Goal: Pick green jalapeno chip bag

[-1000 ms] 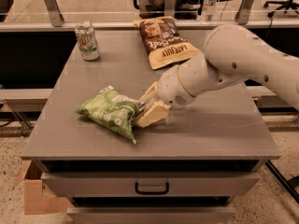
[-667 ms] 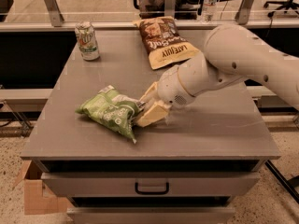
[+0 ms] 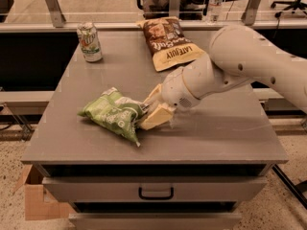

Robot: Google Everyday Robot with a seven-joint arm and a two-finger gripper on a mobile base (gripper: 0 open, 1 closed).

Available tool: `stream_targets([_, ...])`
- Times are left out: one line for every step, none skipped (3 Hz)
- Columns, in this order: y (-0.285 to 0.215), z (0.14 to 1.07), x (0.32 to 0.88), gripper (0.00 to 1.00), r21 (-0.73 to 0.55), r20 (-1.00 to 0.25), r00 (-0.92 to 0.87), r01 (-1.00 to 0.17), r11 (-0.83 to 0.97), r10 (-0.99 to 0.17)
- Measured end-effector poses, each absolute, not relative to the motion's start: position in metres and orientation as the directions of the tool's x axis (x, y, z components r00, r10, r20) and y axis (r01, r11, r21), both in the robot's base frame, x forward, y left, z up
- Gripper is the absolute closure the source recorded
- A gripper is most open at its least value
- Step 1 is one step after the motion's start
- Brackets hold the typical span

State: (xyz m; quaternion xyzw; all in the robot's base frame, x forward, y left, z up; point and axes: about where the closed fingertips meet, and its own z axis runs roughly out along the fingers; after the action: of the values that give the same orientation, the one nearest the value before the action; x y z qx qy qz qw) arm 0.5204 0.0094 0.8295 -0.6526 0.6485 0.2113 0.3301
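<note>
The green jalapeno chip bag [image 3: 114, 113] is a small crumpled light-green bag lying on the grey table [image 3: 225, 133], left of centre near the front. My gripper [image 3: 144, 114] reaches in from the right on a thick white arm [image 3: 249, 61] and sits low at the bag's right end. Its two cream fingers [image 3: 157, 117] stand above and below that end, closed onto the foil. The bag still rests on the table top.
A larger brown-and-yellow chip bag [image 3: 167, 42] lies at the back centre. A green-white soda can [image 3: 89, 42] stands at the back left. A drawer with a black handle [image 3: 156, 193] is under the table front. A cardboard box [image 3: 36, 200] sits on the floor at lower left.
</note>
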Motion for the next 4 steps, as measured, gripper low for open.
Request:
stream_targets([0.009, 0.83, 0.52, 1.0, -0.157, -0.704, 0.07, -0.986, 0.059, -0.707])
stream_targets([0.016, 0.838, 0.521, 1.0, -0.17, -0.731, 0.095, -0.984, 0.046, -0.676])
stream_targets([0.036, 0.866, 0.523, 1.0, -0.214, -0.803, 0.17, -0.977, 0.009, -0.572])
stream_targets([0.051, 0.925, 0.521, 1.0, -0.333, -0.846, 0.309, -0.943, -0.021, -0.435])
